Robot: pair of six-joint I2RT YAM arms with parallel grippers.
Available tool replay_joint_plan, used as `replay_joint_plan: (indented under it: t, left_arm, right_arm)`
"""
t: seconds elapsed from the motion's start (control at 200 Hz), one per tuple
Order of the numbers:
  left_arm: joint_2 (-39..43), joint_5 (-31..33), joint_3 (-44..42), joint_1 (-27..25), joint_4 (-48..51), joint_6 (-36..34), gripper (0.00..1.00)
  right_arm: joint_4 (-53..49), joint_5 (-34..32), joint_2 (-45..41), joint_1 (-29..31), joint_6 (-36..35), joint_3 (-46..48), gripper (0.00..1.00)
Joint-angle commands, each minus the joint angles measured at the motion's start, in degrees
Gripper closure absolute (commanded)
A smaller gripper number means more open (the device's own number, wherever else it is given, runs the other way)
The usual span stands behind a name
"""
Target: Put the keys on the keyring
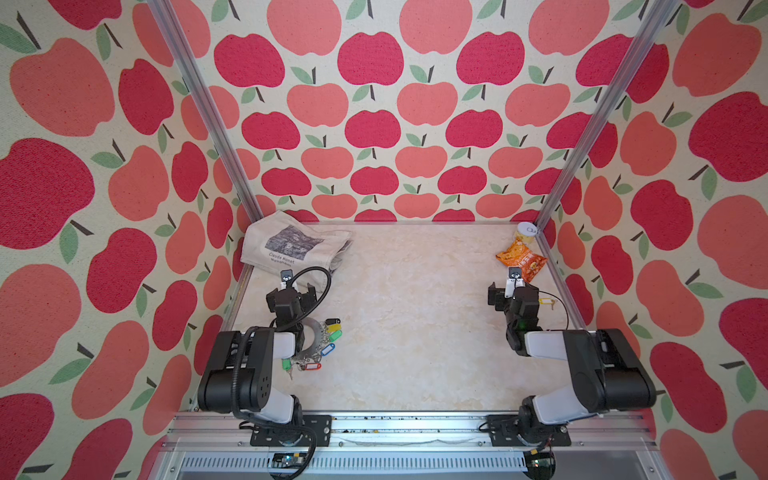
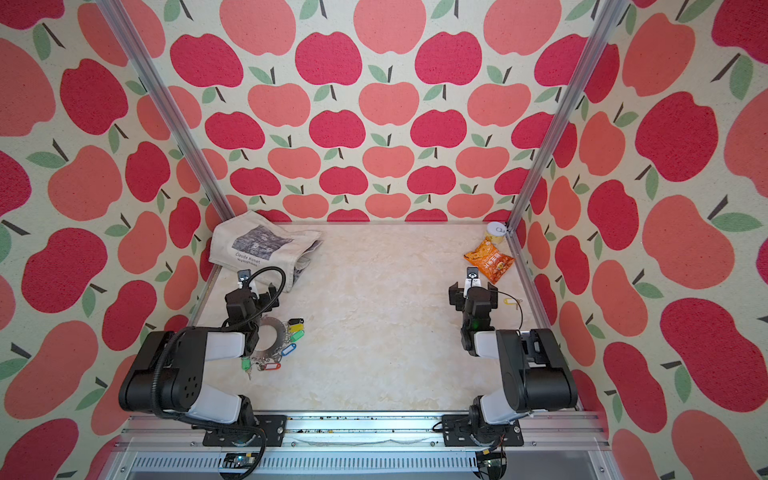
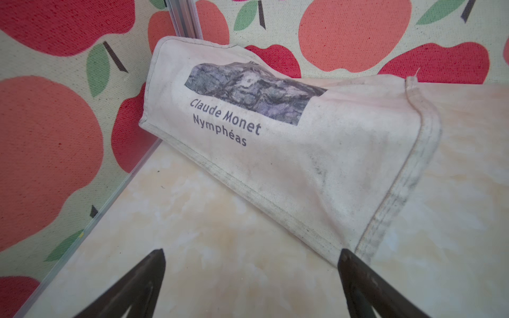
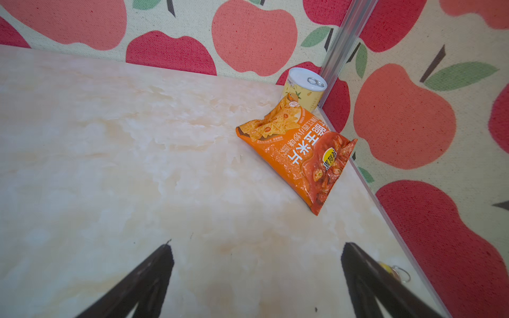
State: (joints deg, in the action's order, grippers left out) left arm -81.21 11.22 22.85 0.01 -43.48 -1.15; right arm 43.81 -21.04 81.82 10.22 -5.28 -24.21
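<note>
Evidently you're starting: left pincer (image 3: 252, 254) and right pincer (image 4: 256, 245) gape empty. Next, pinch the yellow-tagged metal key (image 1: 547, 302) at right, for the grey metal keyring plate (image 2: 280, 332) left.

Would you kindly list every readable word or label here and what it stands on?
"Claude Monet": canvas bag.
"Nymphéas": same bag, beneath it.
Orange snack packet: large Chinese characters, seemingly "脆玉米片"; small print unreadable.
Can: label too blurred.
Key tags: too small.

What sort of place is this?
Likely a robot test booth: a left arm and right arm bolted to a metal rail, apple-print cloth walls, random props like a tote bag.
</note>
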Motion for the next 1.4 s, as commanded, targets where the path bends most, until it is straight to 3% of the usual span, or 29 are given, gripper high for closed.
replay_joint_plan:
  t: [0.0,0.13,0.245,0.485,0.73,1.116,1.396]
  left_arm:
    - [9.14,3.08,5.88,-2.24,16.73,0.01,0.01]
    - [16.84,4.72,12.63,-6.08,39.1,5.45,0.01]
    - [20.84,4.14,18.18,-9.32,58.75,17.81,0.01]
    - [20.01,-2.47,18.61,-15.64,74.84,35.02,0.01]
    - [12.94,-1.01,19.42,-18.03,76.48,36.39,0.01]
    - [5.14,-8.76,16.31,-14.38,72.59,39.89,0.01]
    - [-1.02,-13.57,16.99,-13.42,69.33,38.02,0.0]
  right_arm:
    - [-19.23,-4.29,-8.59,2.32,0.3,-6.49,0.01]
    - [-34.26,0.48,-14.19,3.5,4.39,-11.24,0.01]
    - [-47.16,2.07,-15.26,5.16,5.69,-16.0,0.01]
    - [-60.01,5.92,-17.81,9.11,10.1,-20.49,0.01]
    - [-62.0,5.3,-18.01,12.71,9.71,-21.32,0.01]
    - [-63.68,5.01,-21.4,13.11,9.07,-21.01,0.01]
    - [-62.71,7.58,-23.9,13.24,9.6,-21.64,0.01]
